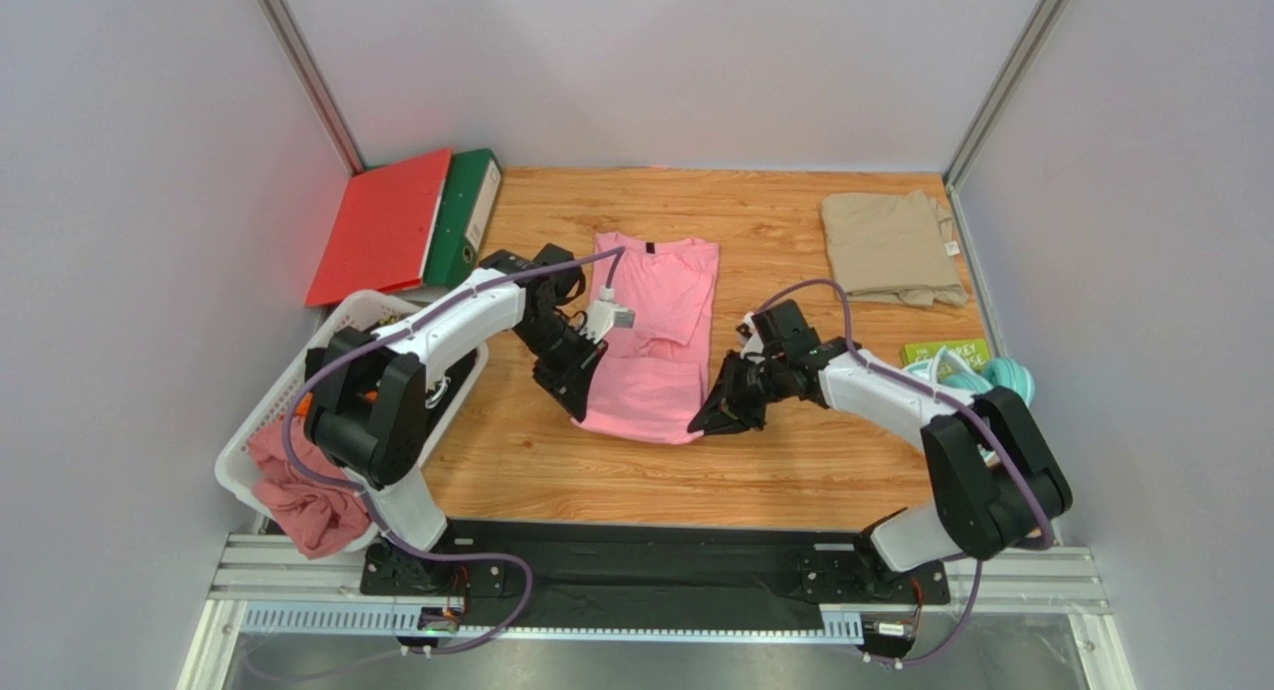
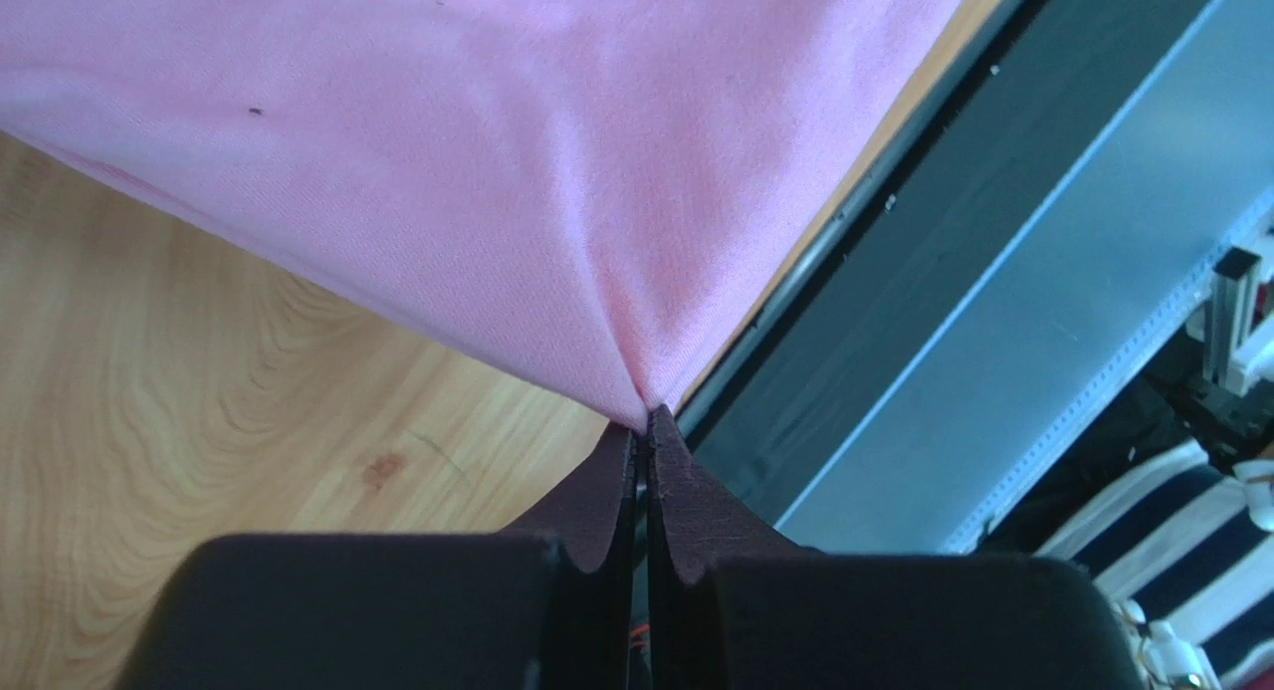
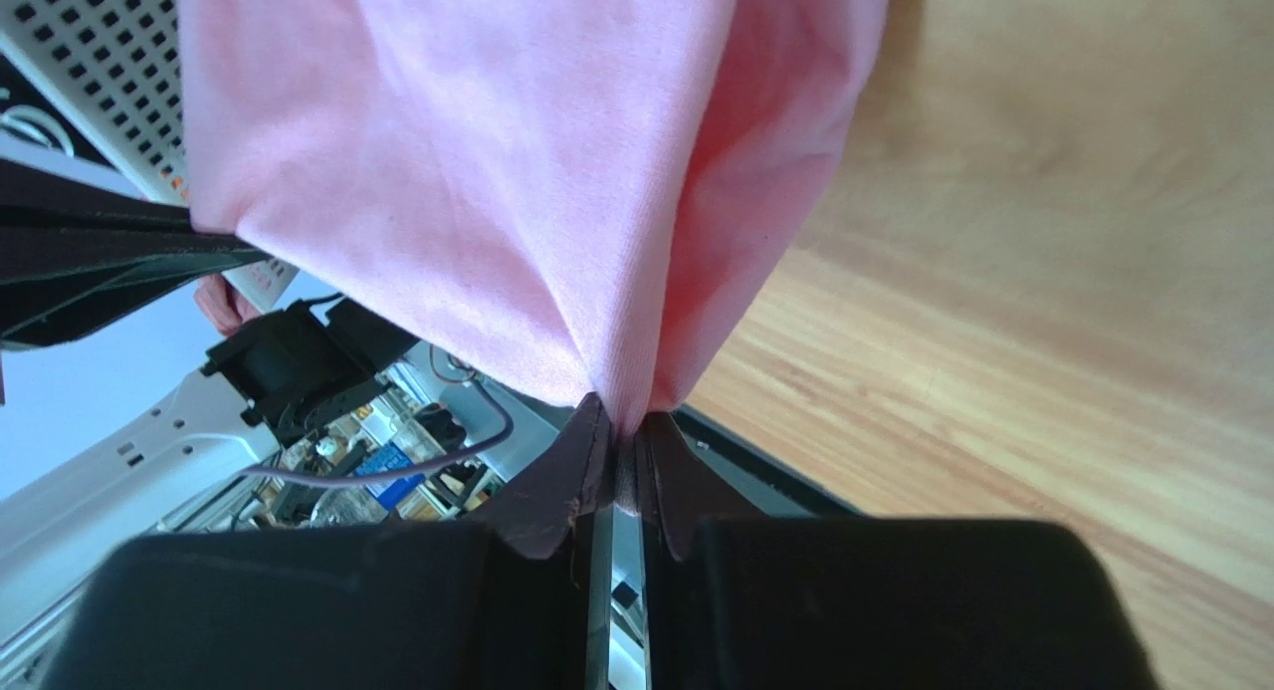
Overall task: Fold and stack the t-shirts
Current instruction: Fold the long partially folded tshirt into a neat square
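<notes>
The left claw point(image 2: 646, 426) and right claw point(image 3: 616, 426) each pinch a near corner of the pink t-shirt point(image 1: 654, 324).

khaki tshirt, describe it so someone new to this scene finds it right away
On the wooden table, look to the far right corner. The khaki t-shirt lies there, folded into a square. Unlike the pink t-shirt mid-table, it is tan and nothing holds it.

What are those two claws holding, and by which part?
The pink t-shirt: left gripper pinches one bottom corner, right gripper the other.
</notes>
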Robot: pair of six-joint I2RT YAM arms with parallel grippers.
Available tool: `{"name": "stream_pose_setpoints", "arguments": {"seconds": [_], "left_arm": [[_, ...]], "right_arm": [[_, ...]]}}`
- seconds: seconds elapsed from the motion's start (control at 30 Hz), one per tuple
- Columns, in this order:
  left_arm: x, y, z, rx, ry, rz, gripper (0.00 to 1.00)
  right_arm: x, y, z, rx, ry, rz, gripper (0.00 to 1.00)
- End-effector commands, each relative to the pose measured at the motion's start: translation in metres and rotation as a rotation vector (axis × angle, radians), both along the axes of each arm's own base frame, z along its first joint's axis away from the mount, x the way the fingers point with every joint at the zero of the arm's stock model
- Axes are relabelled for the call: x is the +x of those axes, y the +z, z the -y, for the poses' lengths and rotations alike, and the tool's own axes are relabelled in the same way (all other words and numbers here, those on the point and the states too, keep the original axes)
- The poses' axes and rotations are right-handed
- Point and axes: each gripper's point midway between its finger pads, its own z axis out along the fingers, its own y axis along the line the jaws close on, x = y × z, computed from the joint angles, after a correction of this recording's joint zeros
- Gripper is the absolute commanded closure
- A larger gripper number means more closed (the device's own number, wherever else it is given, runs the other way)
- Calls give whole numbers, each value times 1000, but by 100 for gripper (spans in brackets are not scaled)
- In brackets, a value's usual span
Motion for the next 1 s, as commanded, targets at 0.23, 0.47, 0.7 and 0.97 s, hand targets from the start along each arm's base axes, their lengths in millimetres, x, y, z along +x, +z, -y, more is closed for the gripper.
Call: {"name": "stream_pose_setpoints", "arguments": {"seconds": [0.23,0.47,0.7,0.97], "left_arm": [[-45,34,-5,-88,-98,-58,96],[-31,58,-2,-97,-76,29,96],[1,76,0,-69,-28,94,96],[32,73,-5,-27,56,130,96]], "right_arm": [[-14,48,-5,42,-51,93,91],[6,87,-9,53,-55,179,91],[46,127,-17,73,-54,257,92],[74,143,-23,88,-54,282,92]]}}
